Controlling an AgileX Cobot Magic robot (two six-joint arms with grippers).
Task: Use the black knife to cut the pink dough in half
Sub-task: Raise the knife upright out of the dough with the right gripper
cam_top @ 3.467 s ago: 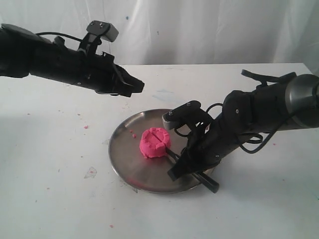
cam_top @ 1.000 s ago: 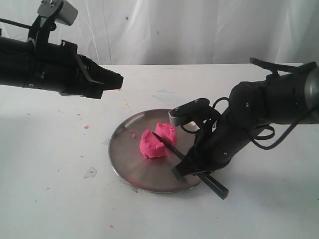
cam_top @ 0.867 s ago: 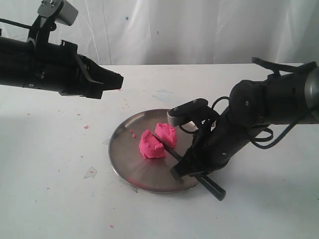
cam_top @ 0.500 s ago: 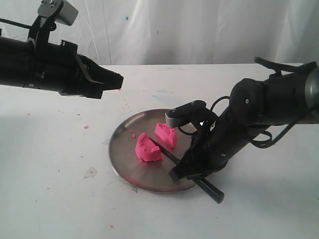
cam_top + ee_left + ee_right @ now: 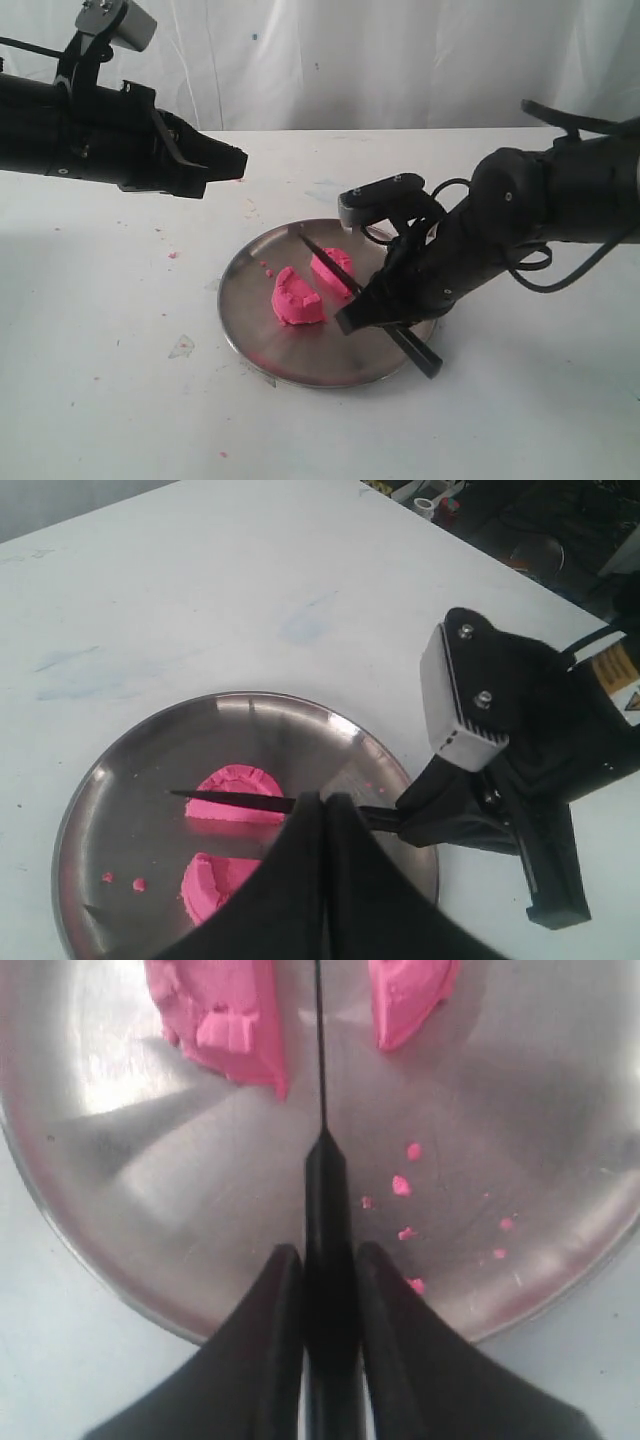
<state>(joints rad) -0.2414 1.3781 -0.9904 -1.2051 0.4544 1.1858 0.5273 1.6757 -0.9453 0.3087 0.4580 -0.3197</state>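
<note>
My right tool [image 5: 362, 318] is clamped on the handle of the black knife [image 5: 326, 259]. Its long axis runs near-right to far-left, the tip pointing far-left between the two pink dough [image 5: 296, 298] halves on the plate [image 5: 250, 325]. The blade seems slightly raised. My left tool [image 5: 232, 162] hangs closed.

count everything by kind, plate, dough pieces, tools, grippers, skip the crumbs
pink dough halves: 2
black knife: 1
steel plate: 1
grippers, left gripper and right gripper: 2
total: 6
</note>
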